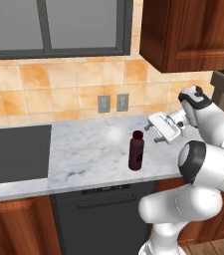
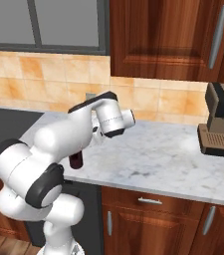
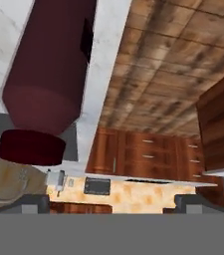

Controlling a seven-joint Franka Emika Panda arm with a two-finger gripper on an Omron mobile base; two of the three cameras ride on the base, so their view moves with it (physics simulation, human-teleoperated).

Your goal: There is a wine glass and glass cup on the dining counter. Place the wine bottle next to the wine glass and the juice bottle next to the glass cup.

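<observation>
The juice bottle (image 1: 136,150) stood upright on the marbled worktop (image 1: 88,152) against the tiled wall, near the worktop's front edge and above the dark appliance front (image 1: 101,219) set into the cabinets below. In the right base view the arm hid most of the bottle; only its lower body (image 2: 76,161) showed beneath the forearm.

The gripper (image 1: 156,130) was positioned just beside the bottle's cap, at roughly cap height, with the hand turned sideways toward the bottle. Its jaws stood apart and held nothing. No contact between the fingers and the bottle was visible. In the hand view the two fingertips (image 3: 34,203) appeared widely separated at the lower edge, and the juice bottle (image 3: 51,69) lay close to the camera on the left side of the frame, cap end nearest the fingers, outside the gap between them.

A dark sink unit was set into the worktop well to the left of the bottle. Two wall outlets (image 1: 112,103) sat on the tiles behind it. A coffee machine (image 2: 222,119) stood on the worktop well to the right, beneath the wood wall cabinets (image 2: 168,35).
</observation>
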